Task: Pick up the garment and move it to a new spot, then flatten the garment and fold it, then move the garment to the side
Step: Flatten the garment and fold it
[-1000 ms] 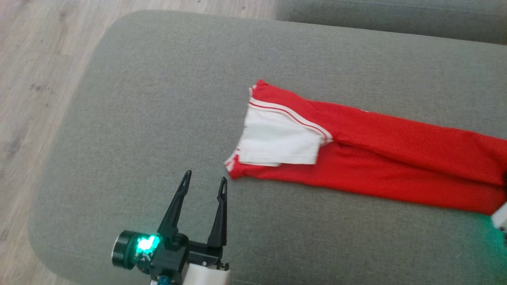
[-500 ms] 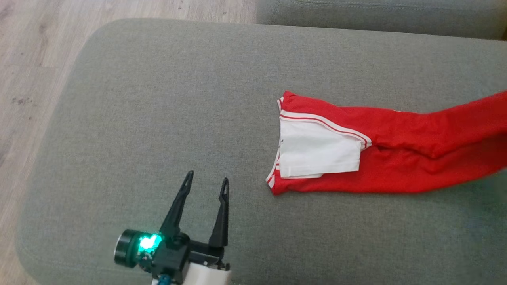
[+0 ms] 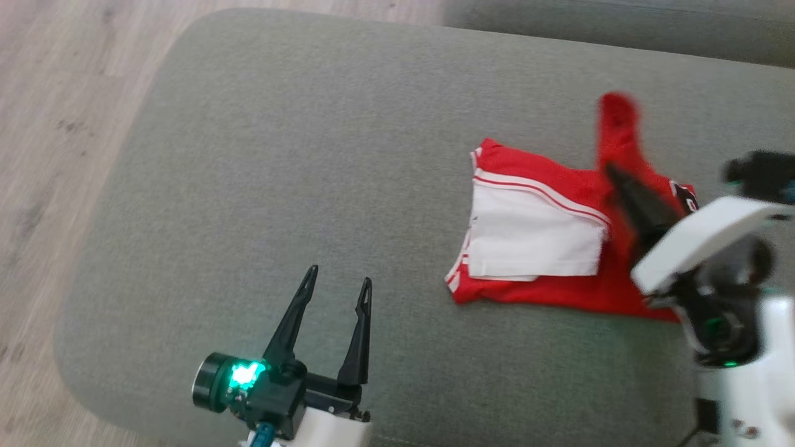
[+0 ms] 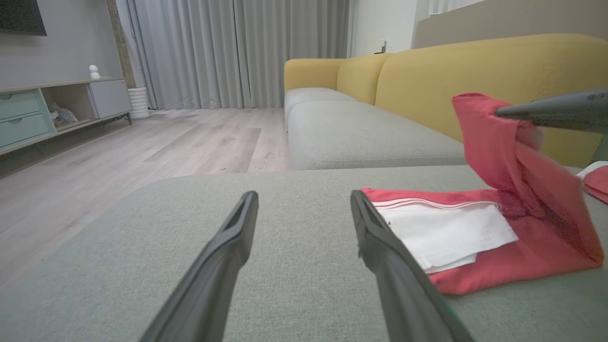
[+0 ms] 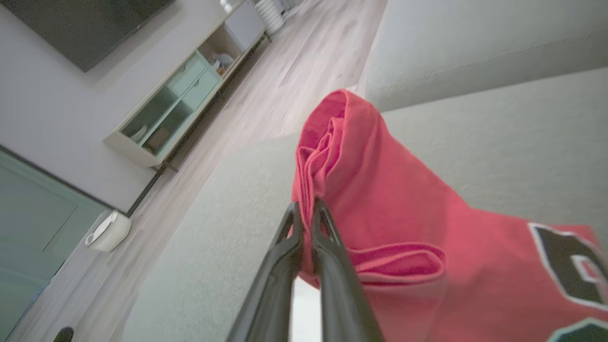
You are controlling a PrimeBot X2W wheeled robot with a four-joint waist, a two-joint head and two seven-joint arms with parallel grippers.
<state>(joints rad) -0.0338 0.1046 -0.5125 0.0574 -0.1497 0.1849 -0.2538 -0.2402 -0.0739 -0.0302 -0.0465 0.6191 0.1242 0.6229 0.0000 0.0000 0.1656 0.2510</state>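
While lifting one end of the soft red cloth garment with the white panel and stripes (image 3: 528, 239), grips it tight between the pressed-together fingers of the right gripper (image 3: 612, 171). Looks to be halfway through the fold: has the garment on the wide grey fabric sofa cushion (image 3: 279, 155), with one half lying flat and the other half raised up over it. Holds the left gripper (image 3: 340, 276) spread wide with nothing in it, low over the cushion and near the flat half's corner but not touching. Has yet to lay the raised end down, smooth it and slide the folded garment to the side. Gives, from the head view, the full shape of the flat half and the bare cushion around it. Tells, from the left wrist view, how high the raised end stands, which looks squashed from above, and adds a yellow sofa back (image 4: 451, 66) behind. Makes plain, from the right wrist view, the bunched cloth caught right at the shut fingertips.
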